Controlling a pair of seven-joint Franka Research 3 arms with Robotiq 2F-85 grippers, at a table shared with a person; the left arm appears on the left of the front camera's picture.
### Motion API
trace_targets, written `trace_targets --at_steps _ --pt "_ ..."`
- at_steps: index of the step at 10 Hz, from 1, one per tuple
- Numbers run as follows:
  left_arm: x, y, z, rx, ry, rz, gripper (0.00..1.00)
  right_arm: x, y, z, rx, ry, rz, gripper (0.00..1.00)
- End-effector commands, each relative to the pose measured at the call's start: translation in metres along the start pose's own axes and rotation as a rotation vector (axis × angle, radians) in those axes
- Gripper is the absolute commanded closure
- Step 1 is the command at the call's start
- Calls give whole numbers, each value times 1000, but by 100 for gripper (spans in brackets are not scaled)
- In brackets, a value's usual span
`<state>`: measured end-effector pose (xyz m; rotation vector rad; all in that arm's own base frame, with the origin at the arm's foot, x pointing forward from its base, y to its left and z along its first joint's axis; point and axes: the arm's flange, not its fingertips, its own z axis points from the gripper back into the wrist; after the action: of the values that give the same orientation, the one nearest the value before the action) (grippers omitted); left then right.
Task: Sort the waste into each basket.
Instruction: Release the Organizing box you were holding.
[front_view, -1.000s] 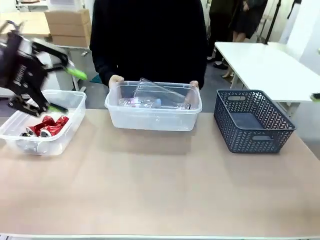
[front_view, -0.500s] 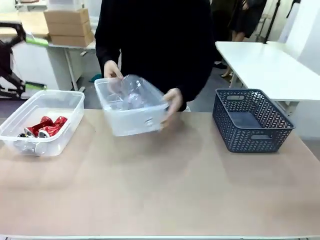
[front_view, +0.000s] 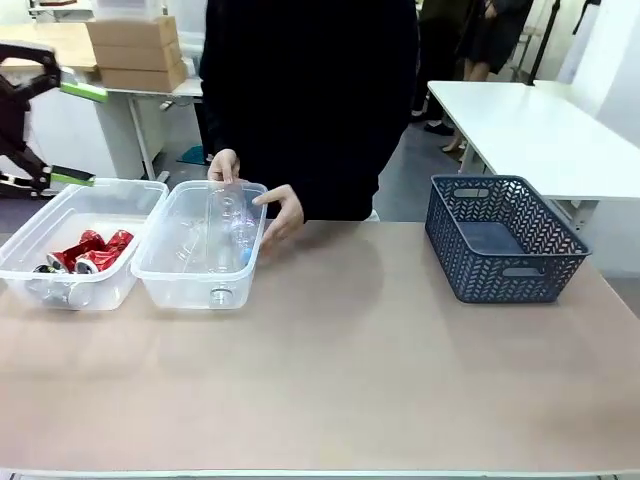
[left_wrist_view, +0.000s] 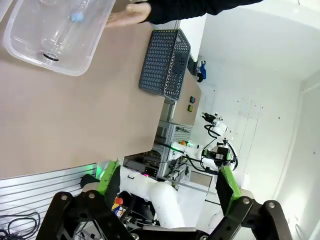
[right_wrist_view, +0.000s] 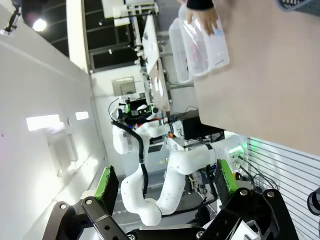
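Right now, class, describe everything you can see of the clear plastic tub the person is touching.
The clear plastic tub is rectangular with rounded corners and a lipped rim. It sits upright on the beige table, right beside the matching tub of red cans. Clear plastic bottles lie inside. One of the person's hands is at its far rim, the other at its right side.

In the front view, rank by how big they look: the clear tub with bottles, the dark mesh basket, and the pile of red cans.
1. Dark mesh basket and clear tub with bottles: look alike, no clear ranking.
2. Red cans: clearly smallest.
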<state>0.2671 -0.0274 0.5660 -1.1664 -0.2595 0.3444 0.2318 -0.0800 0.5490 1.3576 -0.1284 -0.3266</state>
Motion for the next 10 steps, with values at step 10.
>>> trace_targets --at_steps 10 --pt "0 -3 -1 -28 4 4 0 1 3 1 22 0 29 0"
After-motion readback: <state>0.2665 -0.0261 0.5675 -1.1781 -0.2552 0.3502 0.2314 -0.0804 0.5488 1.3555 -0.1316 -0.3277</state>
